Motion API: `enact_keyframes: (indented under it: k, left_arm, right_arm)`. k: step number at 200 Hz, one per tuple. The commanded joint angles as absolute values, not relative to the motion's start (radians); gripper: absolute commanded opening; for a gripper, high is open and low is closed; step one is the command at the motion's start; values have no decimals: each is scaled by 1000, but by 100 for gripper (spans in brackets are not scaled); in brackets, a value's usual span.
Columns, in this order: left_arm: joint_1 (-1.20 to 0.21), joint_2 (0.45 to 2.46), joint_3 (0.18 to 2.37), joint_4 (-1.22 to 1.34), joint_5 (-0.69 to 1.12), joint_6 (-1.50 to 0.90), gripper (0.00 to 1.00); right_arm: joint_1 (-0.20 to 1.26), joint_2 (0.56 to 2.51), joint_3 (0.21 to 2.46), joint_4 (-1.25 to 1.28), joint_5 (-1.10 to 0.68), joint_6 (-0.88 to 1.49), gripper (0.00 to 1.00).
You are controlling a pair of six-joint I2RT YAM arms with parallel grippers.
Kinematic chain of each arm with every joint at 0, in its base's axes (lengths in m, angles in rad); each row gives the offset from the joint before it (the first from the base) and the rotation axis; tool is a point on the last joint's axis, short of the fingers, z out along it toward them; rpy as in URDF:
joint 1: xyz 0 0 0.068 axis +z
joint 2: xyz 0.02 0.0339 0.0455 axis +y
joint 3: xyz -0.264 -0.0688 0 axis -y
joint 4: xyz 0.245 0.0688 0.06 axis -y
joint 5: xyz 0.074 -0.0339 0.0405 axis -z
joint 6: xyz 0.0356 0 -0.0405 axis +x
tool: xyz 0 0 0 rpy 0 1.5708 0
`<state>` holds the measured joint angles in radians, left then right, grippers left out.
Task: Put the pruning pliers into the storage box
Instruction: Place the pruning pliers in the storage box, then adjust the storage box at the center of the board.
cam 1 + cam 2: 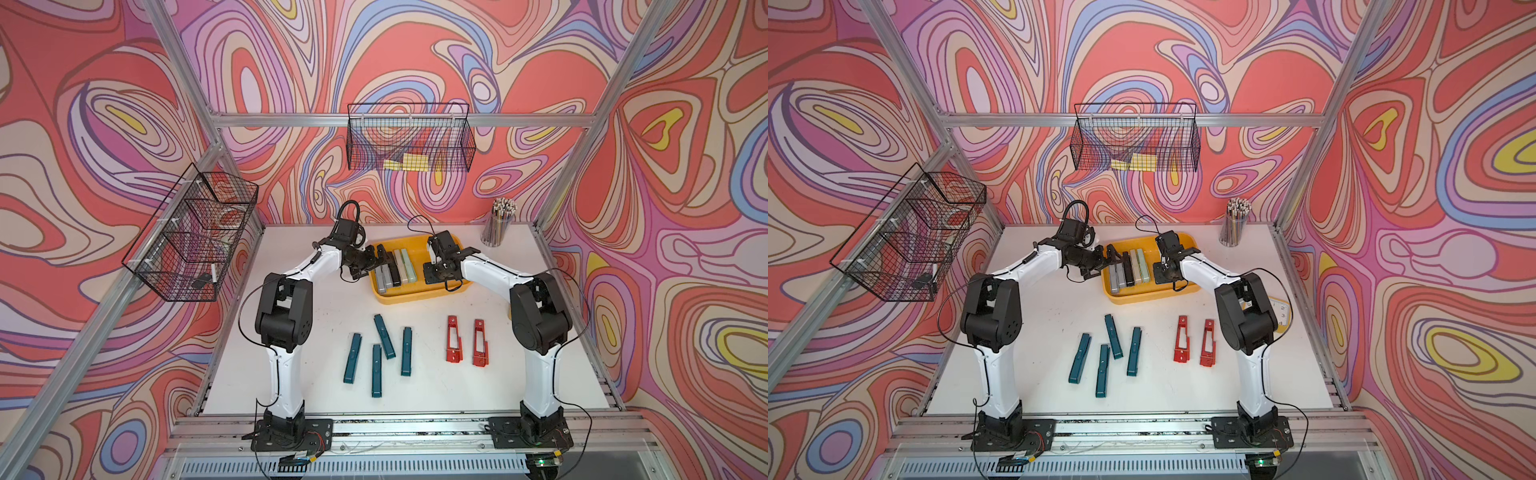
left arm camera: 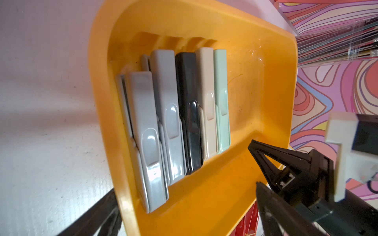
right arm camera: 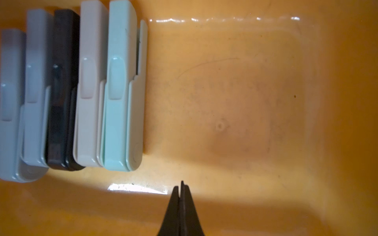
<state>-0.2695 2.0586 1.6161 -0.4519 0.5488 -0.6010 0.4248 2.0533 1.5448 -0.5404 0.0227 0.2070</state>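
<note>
Storage box (image 2: pixel 255 92) is packed with five pruning pliers (image 2: pixel 188 110); left tool (image 1: pixel 381 258) released at its rim, right tool (image 3: pixel 182 185) clenched empty above its floor; teal pliers (image 1: pixel 383 336) lie outside.

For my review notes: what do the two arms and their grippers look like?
The left arm and right arm match: white tapered links, bulky black joint housings, black base plates, thin black cables looping alongside. The left gripper and right gripper are black, with slim triangular fingers tapering to points. No markings can be made out.

Bright even light; glare streaks the storage box (image 3: pixel 245 81).
</note>
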Motion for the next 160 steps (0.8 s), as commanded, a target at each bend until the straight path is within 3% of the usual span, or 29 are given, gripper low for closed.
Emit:
enact_keyframes:
  k: [1, 160]
  left_arm:
    - [-275, 2054, 1643, -480, 544, -570, 99]
    - [-275, 2008, 1566, -428, 550, -586, 99]
  right_arm:
    - [420, 2072, 1546, -536, 35, 209, 0]
    - [432, 1876, 1316, -573, -43, 292, 0]
